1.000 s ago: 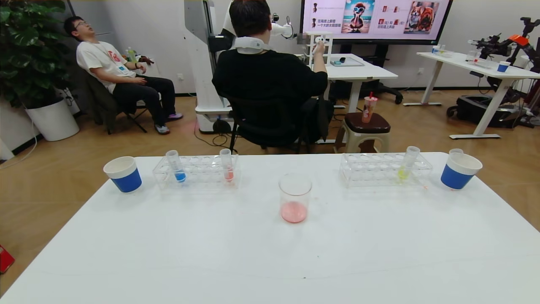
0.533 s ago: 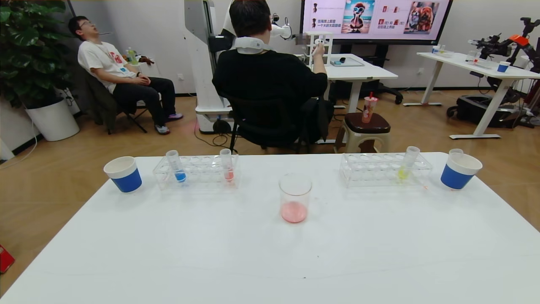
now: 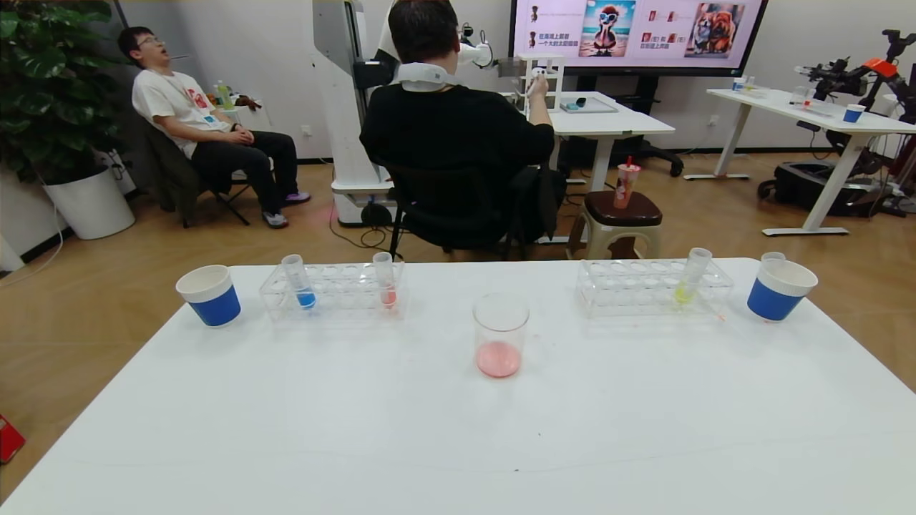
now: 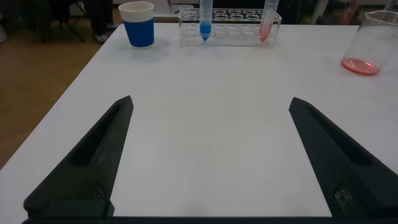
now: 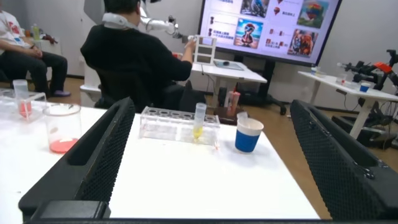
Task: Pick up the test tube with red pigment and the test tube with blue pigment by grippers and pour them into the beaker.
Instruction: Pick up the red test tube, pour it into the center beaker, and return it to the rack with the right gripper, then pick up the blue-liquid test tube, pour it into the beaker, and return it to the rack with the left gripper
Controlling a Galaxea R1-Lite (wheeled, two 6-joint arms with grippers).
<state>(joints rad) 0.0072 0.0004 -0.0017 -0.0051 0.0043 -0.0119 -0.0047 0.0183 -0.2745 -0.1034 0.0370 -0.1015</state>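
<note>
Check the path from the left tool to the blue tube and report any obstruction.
Nothing visible blocks it. The left tool is open over bare table, and the test tube with blue pigment stands upright in its rack straight ahead.

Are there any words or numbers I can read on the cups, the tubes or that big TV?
Screen on the far wall: it shows lines of writing beside cartoon pictures, too small to read.
Shirt of the man in the chair: a red print, too blurred to read.
Left paper cup, right paper cup, beaker, tube racks: no writing shows.
</note>
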